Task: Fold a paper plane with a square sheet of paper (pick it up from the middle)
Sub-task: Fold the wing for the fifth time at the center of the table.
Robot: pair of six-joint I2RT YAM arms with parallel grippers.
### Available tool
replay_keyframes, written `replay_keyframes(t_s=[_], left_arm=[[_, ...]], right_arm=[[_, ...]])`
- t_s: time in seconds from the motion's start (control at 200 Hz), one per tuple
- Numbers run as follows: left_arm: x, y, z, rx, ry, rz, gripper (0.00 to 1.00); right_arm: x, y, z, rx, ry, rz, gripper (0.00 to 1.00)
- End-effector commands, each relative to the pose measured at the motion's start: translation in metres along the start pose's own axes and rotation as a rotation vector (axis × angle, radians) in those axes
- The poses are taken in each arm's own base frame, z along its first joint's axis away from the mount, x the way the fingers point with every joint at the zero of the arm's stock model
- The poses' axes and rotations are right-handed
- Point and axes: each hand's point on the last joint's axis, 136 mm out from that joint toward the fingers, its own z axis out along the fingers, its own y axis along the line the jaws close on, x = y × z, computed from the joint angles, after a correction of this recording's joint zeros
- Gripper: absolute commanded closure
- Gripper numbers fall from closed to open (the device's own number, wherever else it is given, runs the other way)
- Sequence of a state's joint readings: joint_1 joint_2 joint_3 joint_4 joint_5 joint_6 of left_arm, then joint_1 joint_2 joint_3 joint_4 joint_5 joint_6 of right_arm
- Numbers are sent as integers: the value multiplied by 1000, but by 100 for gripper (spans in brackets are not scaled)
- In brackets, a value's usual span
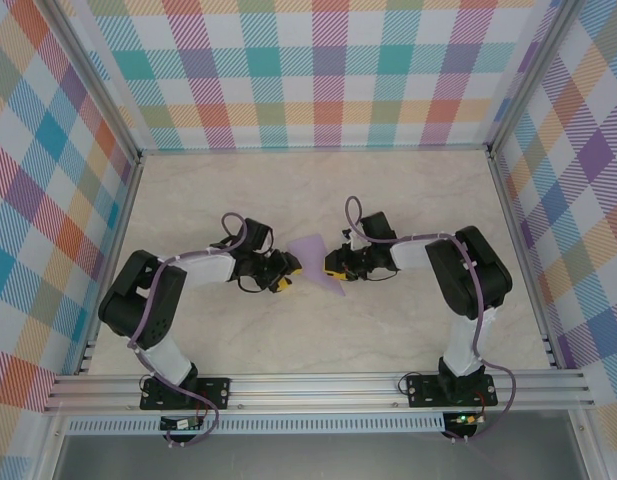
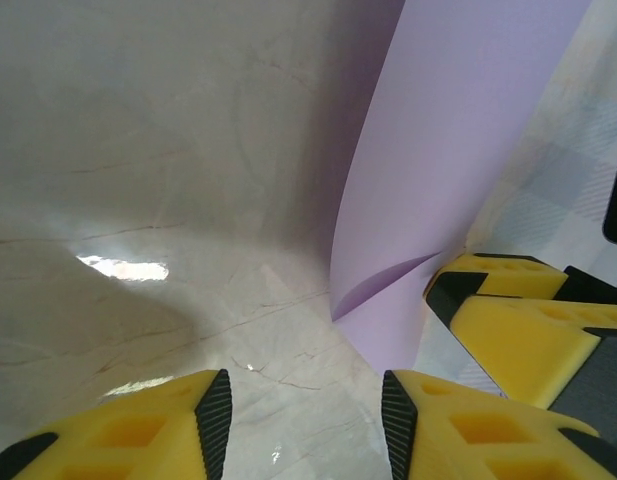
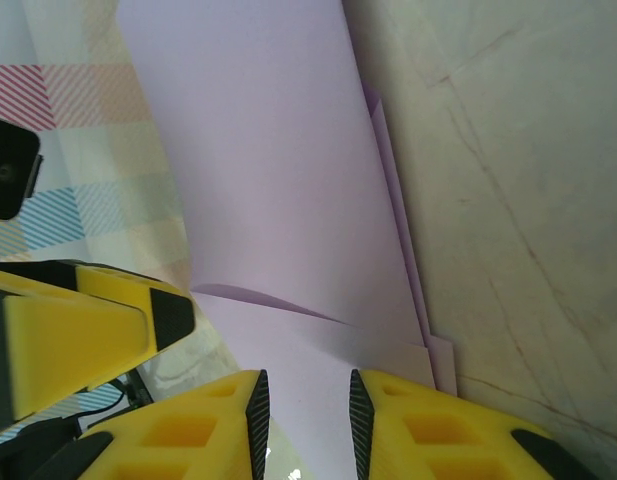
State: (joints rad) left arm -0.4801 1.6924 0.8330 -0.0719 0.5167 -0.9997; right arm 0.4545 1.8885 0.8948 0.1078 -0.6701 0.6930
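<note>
Biggest thing first: the marble-look table [image 1: 408, 200] is bare apart from the 2 arms meeting roughly at its middle.

Between them is the lavender sheet [image 1: 316, 256]. It's lying on the table with its broad face up, bowed into a curve, with at least 1 fold already in it. The right wrist view shows a few layered edges stacked down one side.

The right gripper [image 3: 305, 395] has its jaws drawn in narrow with the paper running down into the gap, but they're apart, so I'd say it isn't pinching the sheet or holding it up.

The left gripper [image 2: 306, 395] sits just beside the sheet with its jaws apart. There's only table visible between them, so it's gripping nothing. The paper's lower edge passes right next to its right finger [image 2: 458, 430].

Handling-wise, this looks like featherweight, floppy stuff. It bends under its own weight, creases for good if you squash it, and could slip out of smooth pads.

I'd take hold near the folded, layered edge, where it's stiffest, and not out on the loose curved flap. Pinch gently and close to the other gripper so the span between the 2 stays taut.
</note>
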Motion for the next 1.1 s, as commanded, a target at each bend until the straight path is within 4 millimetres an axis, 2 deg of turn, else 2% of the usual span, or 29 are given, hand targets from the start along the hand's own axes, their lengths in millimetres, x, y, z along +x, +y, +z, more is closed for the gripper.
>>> replay_keyframes(t_s=[0.0, 0.405, 0.63, 0.75, 0.88, 1.0, 1.095], left_arm=[[-3, -18, 6, 45, 13, 21, 57], [-11, -34, 22, 99, 40, 38, 72], [-11, -40, 23, 115, 44, 44, 93], [-8, -44, 19, 106, 41, 43, 99], [-6, -49, 15, 96, 39, 34, 100], [-5, -54, 12, 83, 36, 28, 100], [-6, -57, 11, 78, 33, 20, 100]], right_arm=[[2, -7, 2, -25, 14, 30, 70], [1, -8, -2, -60, 19, 42, 70], [-3, 3, -11, -56, -5, -20, 64], [-5, 16, -27, -2, -55, -135, 56], [-6, 24, -41, 105, -137, -298, 44], [-5, 26, -49, 241, -236, -480, 39], [2, 31, -46, 322, -294, -659, 39]])
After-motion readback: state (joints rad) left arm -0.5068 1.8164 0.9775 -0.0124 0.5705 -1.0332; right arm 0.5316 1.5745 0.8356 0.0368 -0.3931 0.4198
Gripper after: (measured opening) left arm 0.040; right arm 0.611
